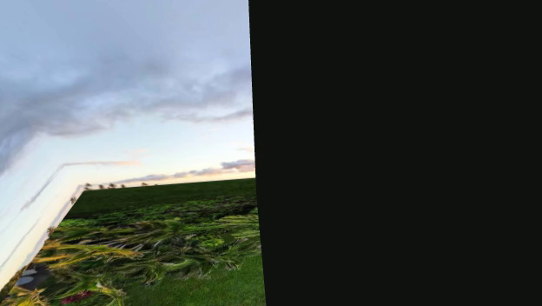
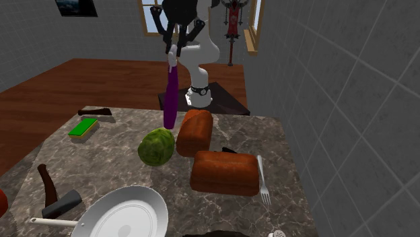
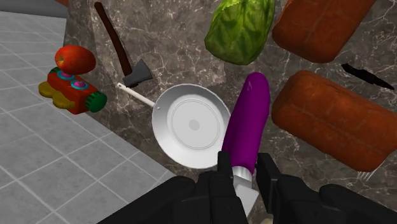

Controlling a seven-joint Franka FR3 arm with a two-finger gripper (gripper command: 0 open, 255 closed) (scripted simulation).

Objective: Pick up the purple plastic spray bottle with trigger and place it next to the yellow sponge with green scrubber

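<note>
My black gripper hangs high above the far side of the marble table, shut on the white neck of the purple spray bottle. The bottle dangles body-down, clear of the tabletop. In the wrist view the fingers clasp the neck, and the purple body points down toward the table, over the spot between the pan and a loaf. The sponge, green on top with yellow sides, lies flat on the table toward the second exterior view's left, well apart from the bottle.
A green cabbage, two brown loaves, a frying pan, a fork and a hatchet crowd the table. A dark object lies behind the sponge. A colourful toy sits at a corner of the table.
</note>
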